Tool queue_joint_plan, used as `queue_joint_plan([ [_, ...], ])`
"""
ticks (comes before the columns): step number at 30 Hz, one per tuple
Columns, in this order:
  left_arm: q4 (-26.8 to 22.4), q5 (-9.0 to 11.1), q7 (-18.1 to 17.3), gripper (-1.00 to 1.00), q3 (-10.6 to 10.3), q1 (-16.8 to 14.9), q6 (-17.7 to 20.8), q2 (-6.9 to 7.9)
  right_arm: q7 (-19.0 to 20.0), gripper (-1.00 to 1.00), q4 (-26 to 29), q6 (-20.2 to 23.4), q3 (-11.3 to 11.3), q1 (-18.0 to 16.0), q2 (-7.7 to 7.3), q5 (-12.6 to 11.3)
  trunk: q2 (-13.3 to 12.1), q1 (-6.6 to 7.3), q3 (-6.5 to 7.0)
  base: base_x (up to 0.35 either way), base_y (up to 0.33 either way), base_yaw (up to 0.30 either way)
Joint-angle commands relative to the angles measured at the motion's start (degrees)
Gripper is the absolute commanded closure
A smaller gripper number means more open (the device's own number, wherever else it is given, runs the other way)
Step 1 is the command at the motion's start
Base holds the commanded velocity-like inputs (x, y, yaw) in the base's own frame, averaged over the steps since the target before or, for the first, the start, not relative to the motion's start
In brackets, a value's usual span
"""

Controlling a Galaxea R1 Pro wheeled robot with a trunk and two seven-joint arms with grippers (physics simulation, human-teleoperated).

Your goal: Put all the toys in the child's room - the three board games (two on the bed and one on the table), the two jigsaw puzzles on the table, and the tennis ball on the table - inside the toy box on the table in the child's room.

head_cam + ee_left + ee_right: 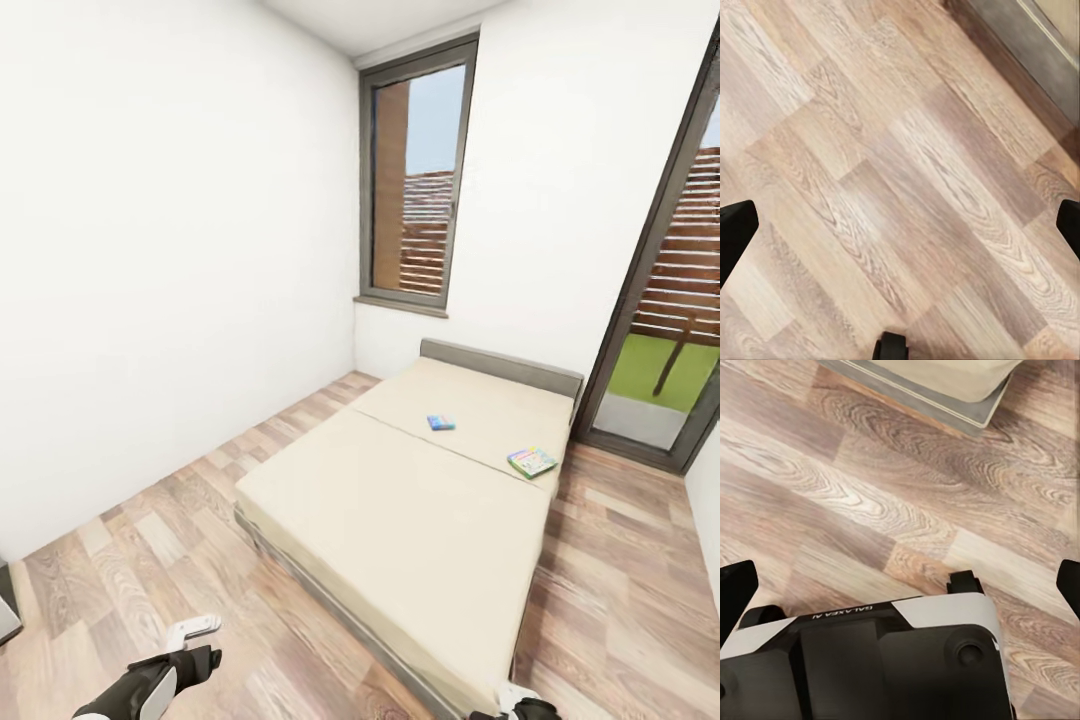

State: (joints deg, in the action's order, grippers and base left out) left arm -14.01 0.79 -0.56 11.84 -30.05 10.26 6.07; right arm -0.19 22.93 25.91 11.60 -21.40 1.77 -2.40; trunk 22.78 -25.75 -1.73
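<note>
Two board games lie on the far half of the beige bed (400, 520): a small blue one (441, 423) near the middle and a larger green-edged one (532, 462) by the right side. My left gripper (198, 645) hangs low over the wood floor, left of the bed's foot, open and empty (900, 225). At the bed's near corner my right gripper (522, 706) is also open and empty (900, 585). The table, toy box, jigsaw puzzles and tennis ball are out of view.
White walls close the left and back. A tall window (415, 180) stands behind the bed and a glass door (670, 300) at the right. Wood floor (150, 540) runs along both sides of the bed. A grey edge (6, 600) shows at far left. My base (862, 660) is below the right gripper.
</note>
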Motion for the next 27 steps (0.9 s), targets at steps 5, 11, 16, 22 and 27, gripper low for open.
queue_joint_plan([
  [5,-0.14,0.07,-0.06,-1.0,0.25,-0.01,0.36,0.01,0.0,-1.0,0.1,0.3,0.27,-0.04,0.1,-0.18,0.14,-0.04,-0.46,0.0,0.0,-0.22],
  [11,-0.44,0.09,-0.89,-1.0,0.39,-0.15,1.8,0.95,0.2,-1.0,0.5,1.07,0.29,-0.17,0.28,-0.38,0.14,-0.04,-0.87,0.0,0.0,-0.209],
  [16,-4.4,0.09,-5.15,-1.0,0.48,-0.61,11.08,2.0,0.4,-1.0,3.93,6.69,0.41,-1.61,0.37,-0.55,0.14,-0.04,-1.22,0.0,0.0,-0.196],
  [22,-19.76,0.03,-11.58,-1.0,0.47,-0.84,28.36,2.91,0.56,-1.0,15.38,17.83,0.58,-2.86,0.39,-0.67,0.14,-0.04,-1.66,0.0,0.0,-0.185],
  [27,-29.51,0.01,-16.06,-1.0,0.46,-0.82,36.93,3.07,0.6,-1.0,20.61,21.18,0.68,-3.46,0.42,-0.82,0.14,-0.04,-2.03,0.0,0.0,-0.183],
])
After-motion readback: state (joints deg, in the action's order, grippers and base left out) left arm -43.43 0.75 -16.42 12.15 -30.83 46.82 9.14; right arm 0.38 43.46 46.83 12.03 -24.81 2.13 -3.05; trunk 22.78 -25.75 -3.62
